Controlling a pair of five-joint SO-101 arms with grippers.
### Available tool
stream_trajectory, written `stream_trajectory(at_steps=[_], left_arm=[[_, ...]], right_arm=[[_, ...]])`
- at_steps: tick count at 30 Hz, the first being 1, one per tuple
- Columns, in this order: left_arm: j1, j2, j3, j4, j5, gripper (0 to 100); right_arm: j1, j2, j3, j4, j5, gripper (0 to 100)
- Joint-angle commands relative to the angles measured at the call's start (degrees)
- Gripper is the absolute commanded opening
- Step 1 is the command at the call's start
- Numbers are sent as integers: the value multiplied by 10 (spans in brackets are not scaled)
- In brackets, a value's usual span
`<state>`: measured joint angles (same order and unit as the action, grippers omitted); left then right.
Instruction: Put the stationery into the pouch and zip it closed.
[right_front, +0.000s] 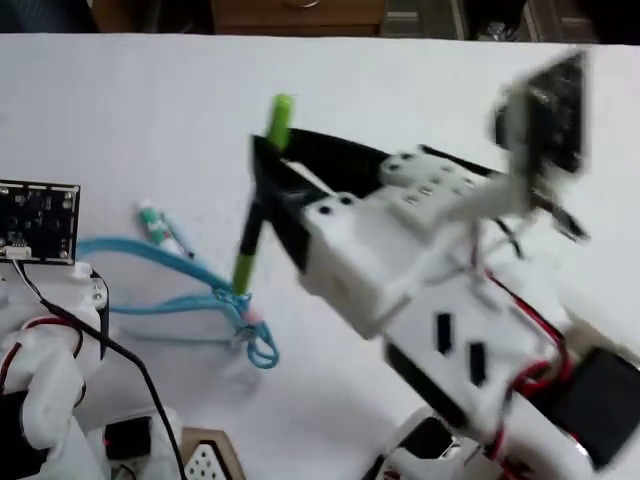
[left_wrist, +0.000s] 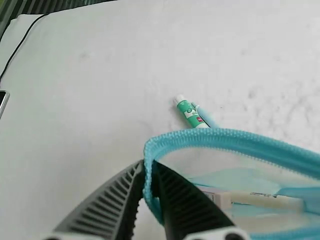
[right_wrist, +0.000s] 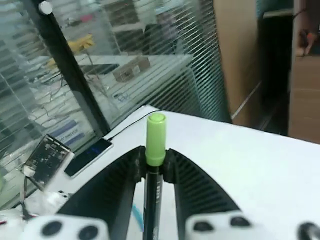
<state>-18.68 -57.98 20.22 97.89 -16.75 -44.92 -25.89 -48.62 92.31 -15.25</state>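
As left gripper (left_wrist: 148, 172) pinches the pouch rim (left_wrist: 235, 140), right gripper (right_wrist: 154, 161) clamps pen (right_wrist: 155, 134).

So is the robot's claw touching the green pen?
Touching. The right wrist view shows the right gripper shut on the pen, squeezing it from both sides at the bottom of its green cap.

Clear pouch (right_front: 165, 285), blue zip, unzipped, rim held up off table. Green-capped pen (right_front: 246, 262) tilted, 1 o'clock; sm. tube (right_front: 153, 220) 11 o'clock.
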Motion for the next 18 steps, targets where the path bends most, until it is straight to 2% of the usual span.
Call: stream_trajectory(at_steps=[1,4,9,18], left_arm=[[0,5,47,28,5,22],[1,5,47,28,5,22],[2,5,47,28,5,22],[2,5,47,28,5,22]], right_arm=[[39,-39,62,29,23,18],[65,-98,164,17,22,18],[73,-230,386,-98,34,18],[73,-487,810,-491,50,17]])
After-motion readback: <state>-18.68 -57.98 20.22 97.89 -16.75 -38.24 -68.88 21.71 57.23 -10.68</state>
